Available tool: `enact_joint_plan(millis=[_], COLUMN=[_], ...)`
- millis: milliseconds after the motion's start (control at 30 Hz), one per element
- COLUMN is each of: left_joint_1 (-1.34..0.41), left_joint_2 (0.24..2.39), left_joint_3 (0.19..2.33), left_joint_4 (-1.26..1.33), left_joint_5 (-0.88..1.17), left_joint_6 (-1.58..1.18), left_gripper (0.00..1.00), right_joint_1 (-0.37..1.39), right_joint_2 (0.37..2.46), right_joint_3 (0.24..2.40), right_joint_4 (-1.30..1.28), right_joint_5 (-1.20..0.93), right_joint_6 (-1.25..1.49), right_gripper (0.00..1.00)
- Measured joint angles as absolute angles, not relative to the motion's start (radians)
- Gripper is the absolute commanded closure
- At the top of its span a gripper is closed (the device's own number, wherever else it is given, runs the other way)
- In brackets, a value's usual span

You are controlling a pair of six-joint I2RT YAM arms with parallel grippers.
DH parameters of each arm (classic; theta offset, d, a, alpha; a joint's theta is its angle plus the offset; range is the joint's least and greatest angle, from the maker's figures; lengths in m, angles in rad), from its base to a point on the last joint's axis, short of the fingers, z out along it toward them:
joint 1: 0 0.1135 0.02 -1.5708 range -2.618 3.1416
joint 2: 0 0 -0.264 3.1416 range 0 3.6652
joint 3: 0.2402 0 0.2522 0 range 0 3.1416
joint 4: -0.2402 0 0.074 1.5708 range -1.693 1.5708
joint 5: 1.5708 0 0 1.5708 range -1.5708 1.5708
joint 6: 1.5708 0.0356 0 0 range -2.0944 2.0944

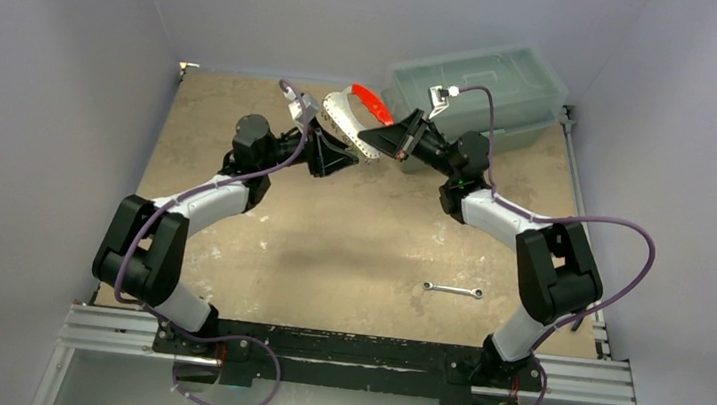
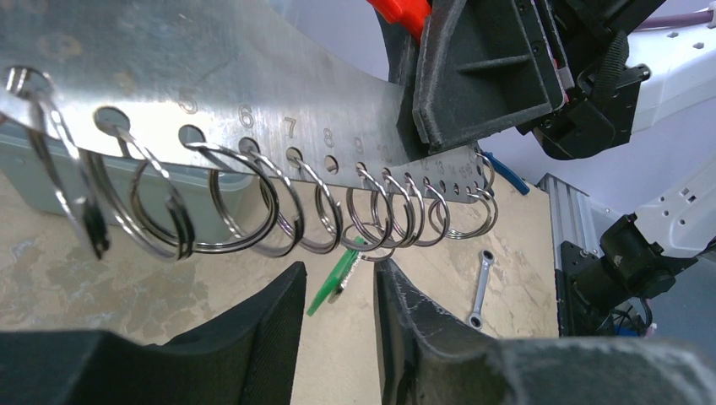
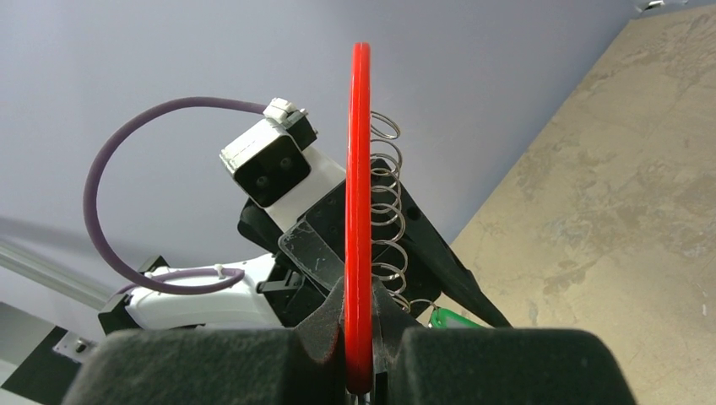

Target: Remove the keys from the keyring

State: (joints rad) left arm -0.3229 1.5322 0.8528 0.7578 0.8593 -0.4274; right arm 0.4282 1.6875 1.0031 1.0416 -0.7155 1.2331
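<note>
Right hand (image 3: 358,333) clenched on the metal plate (image 3: 360,169) of the keyring (image 1: 346,123), I hold it aloft over the far tabletop (image 1: 329,250) so its keys (image 2: 332,287) dangle by my left hand (image 2: 339,277), fingers parted.

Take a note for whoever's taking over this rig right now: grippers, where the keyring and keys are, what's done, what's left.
Right gripper: shut on the metal plate of the keyring, holding it in the air over the far half of the table.
Left gripper: open, fingertips just below the split rings; the green key shows between them.
Done: keyring lifted; no freed key in view.
Left: take off the green key and any others on the rings.
Wrench lies on the table.
</note>
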Motion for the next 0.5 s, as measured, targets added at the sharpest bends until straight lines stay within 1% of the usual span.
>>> enact_joint_plan(millis=[67,100,200,300,367,500], left_joint_1=[-0.324,-0.324,-0.326,-0.33,-0.331,-0.331], left_joint_2=[1.536,1.538,1.541,1.541,1.541,1.541], left_joint_3=[0.853,0.853,0.852,0.852,0.852,0.842], left_joint_4=[0.765,0.769,0.782,0.808,0.82,0.834], left_joint_5=[0.86,0.86,0.86,0.86,0.86,0.863], left_joint_6=[-0.427,-0.428,-0.432,-0.44,-0.448,-0.457], left_gripper=[0.68,0.66,0.65,0.66,0.72,0.91], right_joint_1=[0.431,0.431,0.432,0.432,0.432,0.432], right_joint_2=[1.687,1.687,1.687,1.687,1.687,1.687], right_joint_3=[1.003,1.003,1.003,1.003,1.003,1.002], right_joint_4=[1.042,1.042,1.044,1.049,1.052,1.058], right_joint_5=[-0.715,-0.715,-0.715,-0.715,-0.715,-0.715], right_joint_6=[1.235,1.236,1.238,1.239,1.239,1.239], right_gripper=[1.0,1.0,1.0,1.0,1.0,1.0])
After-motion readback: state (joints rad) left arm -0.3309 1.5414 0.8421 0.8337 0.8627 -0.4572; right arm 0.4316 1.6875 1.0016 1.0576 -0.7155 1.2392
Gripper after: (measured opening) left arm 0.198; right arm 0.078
